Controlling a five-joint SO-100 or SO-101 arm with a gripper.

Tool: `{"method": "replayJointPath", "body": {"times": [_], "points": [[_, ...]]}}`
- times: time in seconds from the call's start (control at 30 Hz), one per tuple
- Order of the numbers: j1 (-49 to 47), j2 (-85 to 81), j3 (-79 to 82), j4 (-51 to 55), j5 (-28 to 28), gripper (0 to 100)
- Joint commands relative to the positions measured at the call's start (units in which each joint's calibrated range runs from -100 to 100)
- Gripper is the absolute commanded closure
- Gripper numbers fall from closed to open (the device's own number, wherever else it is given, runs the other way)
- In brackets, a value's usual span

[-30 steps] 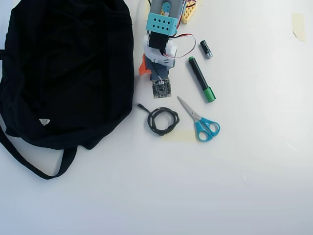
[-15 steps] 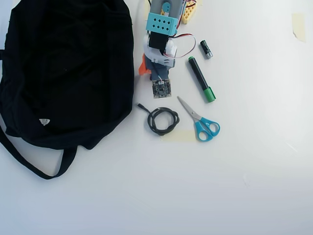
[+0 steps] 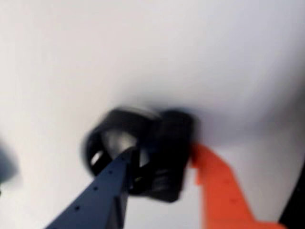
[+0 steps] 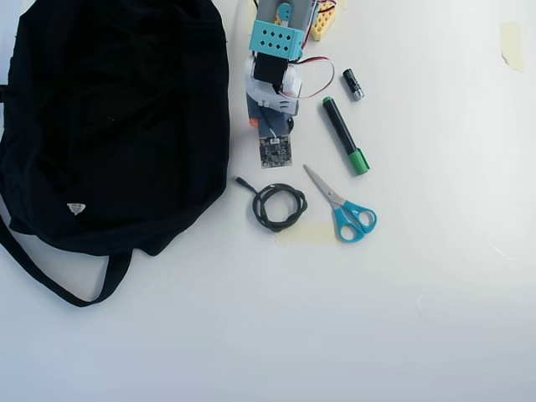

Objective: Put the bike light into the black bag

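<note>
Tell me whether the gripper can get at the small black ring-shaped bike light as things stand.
Probably yes: in the blurred wrist view the gripper has its dark and orange fingers either side of the small black ring-shaped bike light, with nothing between; actual grip is unclear.

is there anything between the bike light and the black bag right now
Nothing visible. In the wrist view the gripper is closed around the bike light. In the overhead view only bare white table lies between the arm and the black bag; the cable sits nearer the camera's bottom edge.
</note>
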Motion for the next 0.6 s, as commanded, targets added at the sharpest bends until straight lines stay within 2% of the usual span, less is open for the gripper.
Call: {"method": "replayJointPath", "body": {"times": [0.0, 0.57], "points": [[-0.6, -0.1, -0.1, 0.0, 0.2, 96], [-0.6, -0.7, -0.9, 0.6, 0.1, 98]]}}
